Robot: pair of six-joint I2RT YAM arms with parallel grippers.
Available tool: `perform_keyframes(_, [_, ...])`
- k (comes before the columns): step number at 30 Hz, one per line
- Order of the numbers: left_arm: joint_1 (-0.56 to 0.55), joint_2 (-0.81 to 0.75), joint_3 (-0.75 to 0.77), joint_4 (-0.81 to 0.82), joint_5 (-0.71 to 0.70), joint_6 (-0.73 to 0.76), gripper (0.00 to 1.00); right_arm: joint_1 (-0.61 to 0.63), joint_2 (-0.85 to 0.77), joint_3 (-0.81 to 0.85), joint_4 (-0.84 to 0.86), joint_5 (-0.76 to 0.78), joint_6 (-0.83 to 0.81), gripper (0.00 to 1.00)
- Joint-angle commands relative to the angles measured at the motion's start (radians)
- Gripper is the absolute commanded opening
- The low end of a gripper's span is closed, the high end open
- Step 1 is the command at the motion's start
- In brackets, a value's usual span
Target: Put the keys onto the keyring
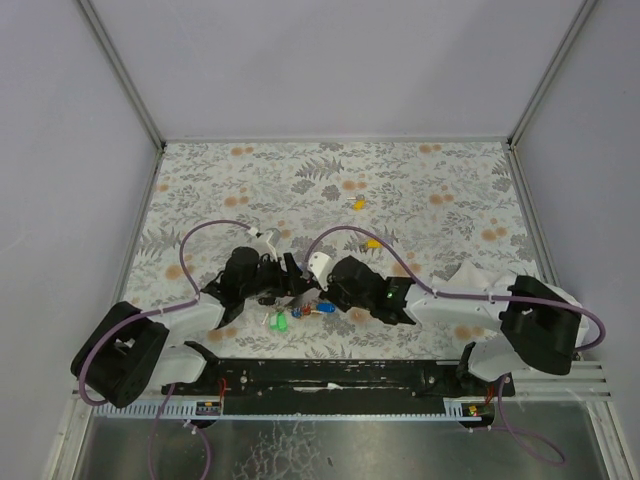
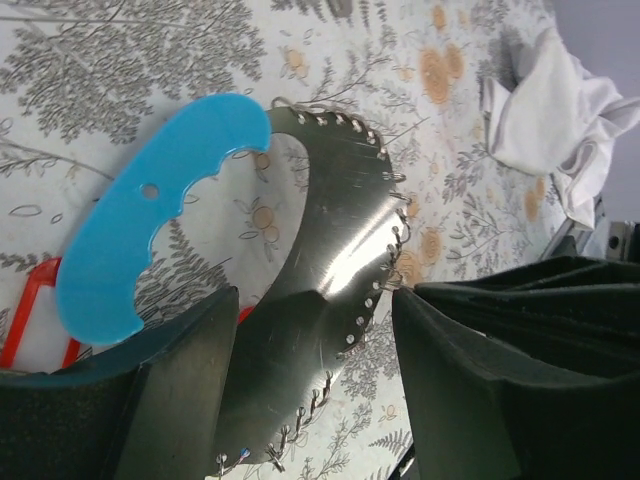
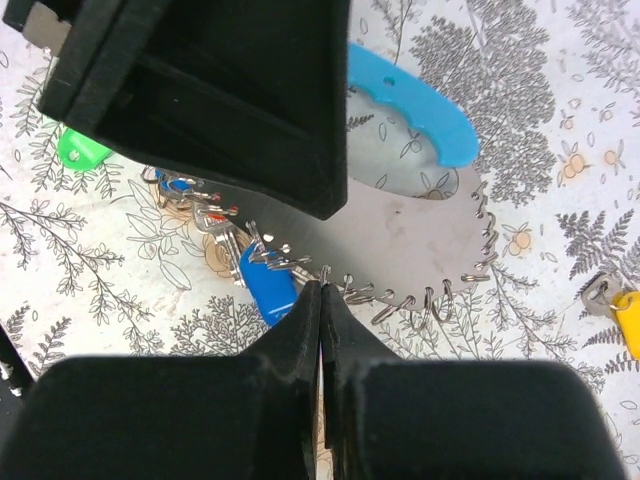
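A curved metal plate point(image 3: 410, 240) with wire loops along its outer edge and a light-blue strip point(image 3: 415, 105) lies on the patterned table. The keyring cluster sits at its end, with a blue key point(image 3: 268, 285), a green key point(image 3: 82, 150) and a red cap point(image 3: 210, 215); the ring itself is hard to make out. My right gripper point(image 3: 321, 290) is shut, tips at the plate's looped edge beside the blue key, one loop poking out just above them. My left gripper point(image 2: 315, 295) is open, jaws wide astride the plate point(image 2: 320, 260). Loose yellow keys point(image 1: 357, 203) point(image 1: 372, 242) lie farther back.
A white cloth point(image 2: 560, 110) lies to the right of the plate and shows beside the right arm in the top view point(image 1: 470, 272). One yellow key point(image 3: 628, 320) lies at the right edge of the right wrist view. Grey walls enclose the table.
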Motion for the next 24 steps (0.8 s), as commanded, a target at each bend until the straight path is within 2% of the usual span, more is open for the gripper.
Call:
perform_keyframes(1, [0.012,0.000,-0.022,0.206,0.100,-0.010,0.61,-0.034,-0.089,-0.062,0.223,-0.045,-0.020,0.00])
perform_keyframes(6, [0.020,0.013,-0.032,0.262,0.127,-0.046,0.61,-0.114,-0.140,-0.167,0.413,-0.147,0.023,0.00])
perform_keyframes(15, [0.024,0.135,-0.037,0.299,0.135,-0.074,0.60,-0.132,-0.087,-0.198,0.408,-0.155,0.118,0.00])
perform_keyframes(18, [0.025,0.137,-0.035,0.281,0.136,-0.066,0.59,-0.132,-0.098,-0.148,0.269,-0.116,0.168,0.02])
perform_keyframes(21, [0.025,0.112,-0.025,0.214,0.111,-0.036,0.60,-0.132,-0.103,-0.079,0.086,-0.094,0.201,0.23])
perform_keyframes(24, [0.026,0.083,-0.015,0.145,0.081,0.002,0.60,-0.132,-0.074,-0.002,-0.109,-0.069,0.245,0.29])
